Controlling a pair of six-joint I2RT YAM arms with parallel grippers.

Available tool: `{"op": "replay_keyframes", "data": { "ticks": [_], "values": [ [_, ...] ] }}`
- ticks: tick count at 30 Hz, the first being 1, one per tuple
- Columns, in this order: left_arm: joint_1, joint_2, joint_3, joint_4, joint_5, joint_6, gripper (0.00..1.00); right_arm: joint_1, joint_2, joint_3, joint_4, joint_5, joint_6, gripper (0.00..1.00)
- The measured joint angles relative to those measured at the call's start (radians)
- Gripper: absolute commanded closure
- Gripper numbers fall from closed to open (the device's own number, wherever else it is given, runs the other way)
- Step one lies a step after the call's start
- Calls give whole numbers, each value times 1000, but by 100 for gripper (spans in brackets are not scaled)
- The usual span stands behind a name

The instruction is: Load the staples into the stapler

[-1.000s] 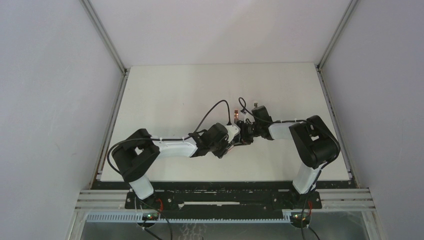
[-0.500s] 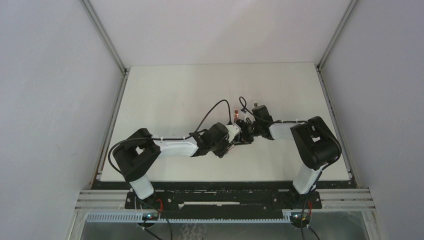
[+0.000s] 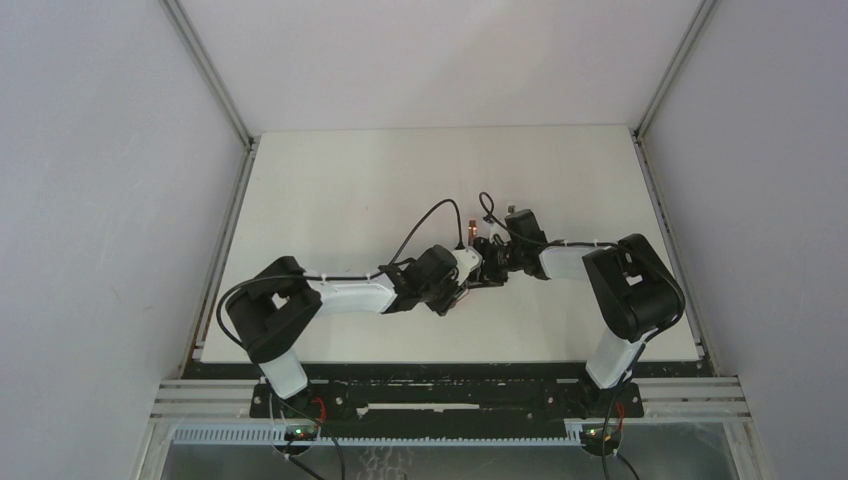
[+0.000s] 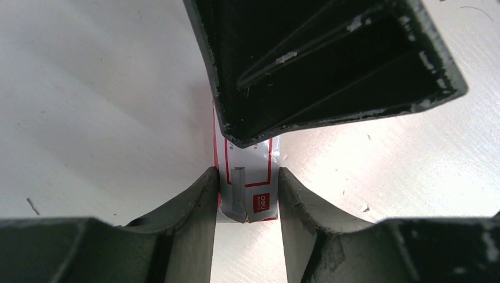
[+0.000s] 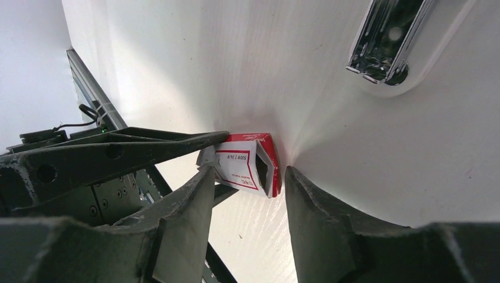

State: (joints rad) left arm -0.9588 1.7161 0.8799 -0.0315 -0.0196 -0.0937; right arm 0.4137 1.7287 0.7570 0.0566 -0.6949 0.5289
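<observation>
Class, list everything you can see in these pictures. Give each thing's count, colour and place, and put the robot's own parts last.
staple carton: one, red and white, on the table between both end effectors
stapler: one, chrome and white, on the table beyond the carton
table: one, white, under everything
left end effector: one, black, closed on the carton's sides
right end effector: one, black, fingers straddling the carton's end, slight gap on one side
</observation>
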Motion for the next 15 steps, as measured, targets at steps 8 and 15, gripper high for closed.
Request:
{"op": "replay_keyframes", "data": {
  "ticks": [8, 15],
  "values": [
    [0, 5, 6, 0, 2, 0, 56, 0, -1, 0, 0, 6, -3, 65],
    [0, 7, 10, -3, 2, 0, 55, 0, -3, 0, -2, 6, -8, 72]
  ]
}}
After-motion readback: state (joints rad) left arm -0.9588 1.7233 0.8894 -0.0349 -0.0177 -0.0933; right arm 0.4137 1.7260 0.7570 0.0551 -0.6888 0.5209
